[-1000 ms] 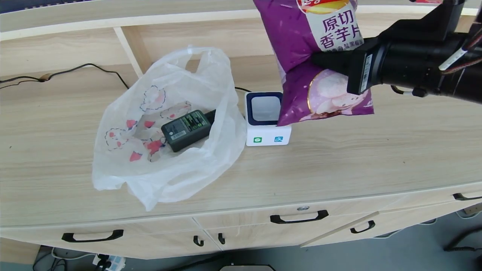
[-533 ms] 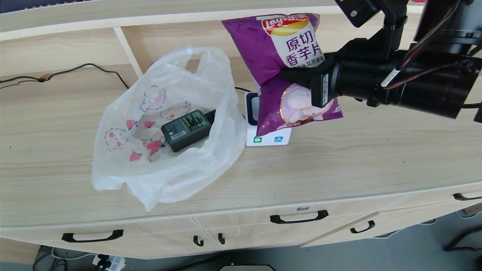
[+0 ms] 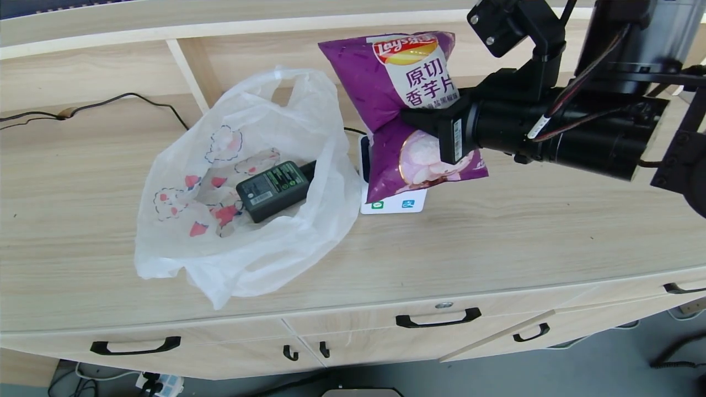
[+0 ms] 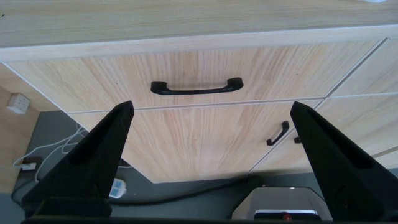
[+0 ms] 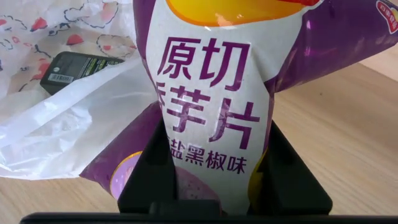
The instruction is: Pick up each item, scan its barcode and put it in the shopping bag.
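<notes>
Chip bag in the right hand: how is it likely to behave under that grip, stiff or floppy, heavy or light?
The chip bag is probably soft and air-filled: it creases inward where the right hand pinches its middle. Likely light for its size, since one pinch holds it nearly upright. Its glossy film may slip.

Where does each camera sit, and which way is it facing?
Head view: on the head, looking forward and down at the light wooden counter; right fingers hold a purple crisp packet over it.
Left wrist view: on the left wrist, facing a drawer's black handle between the open left fingers.
Right wrist view: on the right wrist, facing the packet clamped in its fingers.
Shared: head and right wrist views both show the packet and the translucent white plastic shopping bag with the black power adapter inside.
</notes>
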Robot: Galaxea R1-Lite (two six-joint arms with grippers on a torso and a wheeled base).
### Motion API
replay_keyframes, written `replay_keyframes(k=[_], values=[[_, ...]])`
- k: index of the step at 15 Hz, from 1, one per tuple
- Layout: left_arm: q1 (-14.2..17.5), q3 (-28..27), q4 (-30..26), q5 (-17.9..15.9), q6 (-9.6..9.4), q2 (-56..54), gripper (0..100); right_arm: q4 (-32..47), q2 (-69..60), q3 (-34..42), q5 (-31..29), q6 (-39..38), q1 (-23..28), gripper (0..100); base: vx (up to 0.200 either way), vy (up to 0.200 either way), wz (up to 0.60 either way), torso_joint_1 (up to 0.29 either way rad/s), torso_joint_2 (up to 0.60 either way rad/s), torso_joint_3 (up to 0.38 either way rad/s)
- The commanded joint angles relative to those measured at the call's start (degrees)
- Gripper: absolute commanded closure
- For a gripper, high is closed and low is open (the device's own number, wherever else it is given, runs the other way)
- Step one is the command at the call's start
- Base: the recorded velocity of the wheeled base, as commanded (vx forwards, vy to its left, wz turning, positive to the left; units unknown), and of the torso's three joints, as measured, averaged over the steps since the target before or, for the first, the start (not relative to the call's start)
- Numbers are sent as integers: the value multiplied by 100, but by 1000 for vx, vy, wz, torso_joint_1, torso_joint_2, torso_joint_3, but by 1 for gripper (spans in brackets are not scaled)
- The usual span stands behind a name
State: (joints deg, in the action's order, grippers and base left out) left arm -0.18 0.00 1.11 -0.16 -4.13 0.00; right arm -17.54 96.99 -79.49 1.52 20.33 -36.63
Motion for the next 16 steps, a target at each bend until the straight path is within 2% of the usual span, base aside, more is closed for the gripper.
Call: replay_keyframes(k=[1,4,8,9,11,13,14,16], values=[[1,0,3,-2,0,0,0,-144,92,92,-12,6,-2,100,0,0,0,0,0,0],[1,0,3,-2,0,9,0,-162,-13,180,-12,6,-11,100,0,0,0,0,0,0],[1,0,3,-2,9,9,0,-109,-1253,874,-108,6,-81,100,0,0,0,0,0,0],[1,0,3,-2,0,0,0,-21,-1701,1147,-328,14,-90,100,0,0,0,0,0,0],[1,0,3,-2,9,9,0,576,-2536,1595,-609,-12,-107,100,0,0,0,0,0,0],[1,0,3,-2,9,9,0,1789,-3441,1920,-926,-302,-116,100,0,0,0,0,0,0],[1,0,-5,-2,18,9,0,1904,-3590,2008,-917,-355,-116,100,0,0,0,0,0,0],[1,0,-5,-2,27,9,0,1904,-3775,2157,-943,-522,-107,100,-200,0,0,2,2,2]])
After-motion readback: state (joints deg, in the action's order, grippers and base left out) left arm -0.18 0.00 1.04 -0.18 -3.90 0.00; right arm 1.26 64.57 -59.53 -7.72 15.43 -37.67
